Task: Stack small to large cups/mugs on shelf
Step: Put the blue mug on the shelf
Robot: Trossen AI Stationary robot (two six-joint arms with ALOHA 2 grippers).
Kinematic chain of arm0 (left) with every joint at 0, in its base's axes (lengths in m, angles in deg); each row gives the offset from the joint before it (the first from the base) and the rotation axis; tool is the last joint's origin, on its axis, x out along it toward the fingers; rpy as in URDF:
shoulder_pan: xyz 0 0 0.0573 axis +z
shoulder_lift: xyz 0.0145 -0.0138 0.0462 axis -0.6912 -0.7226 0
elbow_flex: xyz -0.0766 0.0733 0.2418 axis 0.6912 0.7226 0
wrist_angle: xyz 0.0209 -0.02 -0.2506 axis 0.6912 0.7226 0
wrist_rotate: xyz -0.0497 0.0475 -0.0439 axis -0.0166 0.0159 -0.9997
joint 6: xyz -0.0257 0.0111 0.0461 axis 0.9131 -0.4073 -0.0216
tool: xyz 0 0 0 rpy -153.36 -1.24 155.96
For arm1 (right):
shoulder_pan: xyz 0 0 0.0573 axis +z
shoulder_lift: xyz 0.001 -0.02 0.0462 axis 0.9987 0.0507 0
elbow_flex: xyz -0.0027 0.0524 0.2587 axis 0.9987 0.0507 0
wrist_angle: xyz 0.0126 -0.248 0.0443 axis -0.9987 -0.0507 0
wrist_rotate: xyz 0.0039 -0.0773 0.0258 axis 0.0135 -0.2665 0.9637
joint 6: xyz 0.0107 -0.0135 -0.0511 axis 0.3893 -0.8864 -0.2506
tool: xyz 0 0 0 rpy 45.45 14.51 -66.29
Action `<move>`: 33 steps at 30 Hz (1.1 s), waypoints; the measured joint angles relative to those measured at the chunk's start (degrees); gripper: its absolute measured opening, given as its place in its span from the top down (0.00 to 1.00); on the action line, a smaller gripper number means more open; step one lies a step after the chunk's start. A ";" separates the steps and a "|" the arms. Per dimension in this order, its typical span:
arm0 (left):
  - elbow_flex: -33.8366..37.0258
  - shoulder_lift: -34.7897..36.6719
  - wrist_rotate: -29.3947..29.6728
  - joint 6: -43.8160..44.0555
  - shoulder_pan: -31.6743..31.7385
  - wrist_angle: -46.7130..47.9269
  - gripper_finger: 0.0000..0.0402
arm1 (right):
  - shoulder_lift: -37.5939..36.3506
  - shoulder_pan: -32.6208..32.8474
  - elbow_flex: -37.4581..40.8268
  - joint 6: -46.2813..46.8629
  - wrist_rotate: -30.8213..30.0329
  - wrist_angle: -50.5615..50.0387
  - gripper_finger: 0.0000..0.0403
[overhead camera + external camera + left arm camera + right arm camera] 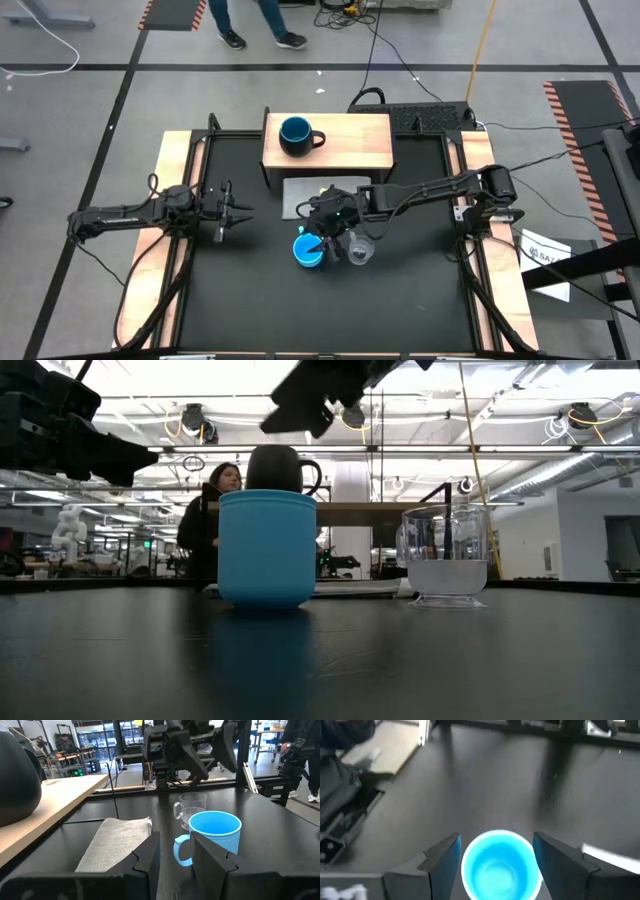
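The large dark navy mug (297,135) stands on its base on the wooden shelf (350,150) at the table's far side. The light-blue mug (308,250) and the clear cup (360,250) stand upright side by side on the black table. My right gripper (325,240) is open and hangs above the light-blue mug (266,548), clear of its rim. In the right wrist view its fingers (442,857) stand on either side of the mug (500,870). My left gripper (240,212) is open and empty at the table's left, pointing toward the mug (212,840) and cup (191,807).
A flat grey mat (305,195) lies on the table just in front of the shelf. Wooden boards run along the table's left and right sides. A person (215,490) stands in the room beyond the far edge.
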 joint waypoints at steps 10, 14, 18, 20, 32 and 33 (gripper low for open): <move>0.00 0.00 0.00 -0.24 0.00 0.02 0.73 | -0.15 -0.65 -0.07 4.83 1.63 -0.53 0.40; 0.00 0.02 -0.01 -0.30 0.00 0.02 0.73 | -0.14 -0.61 -0.07 6.24 1.66 -5.62 0.40; 0.00 0.00 -0.02 -0.31 0.00 0.02 0.73 | 0.69 0.76 -0.05 5.93 1.63 -6.04 0.40; 0.00 0.00 -0.02 -0.31 0.00 0.02 0.73 | 0.69 1.59 -0.03 5.04 1.66 -6.18 0.40; 0.00 0.00 -0.02 -0.42 0.00 0.04 0.73 | 4.94 3.10 -0.01 -3.49 -1.88 -7.95 0.40; 0.00 0.00 0.00 -0.39 0.00 0.04 0.73 | 5.23 3.10 -0.01 -3.87 -1.93 -7.86 0.40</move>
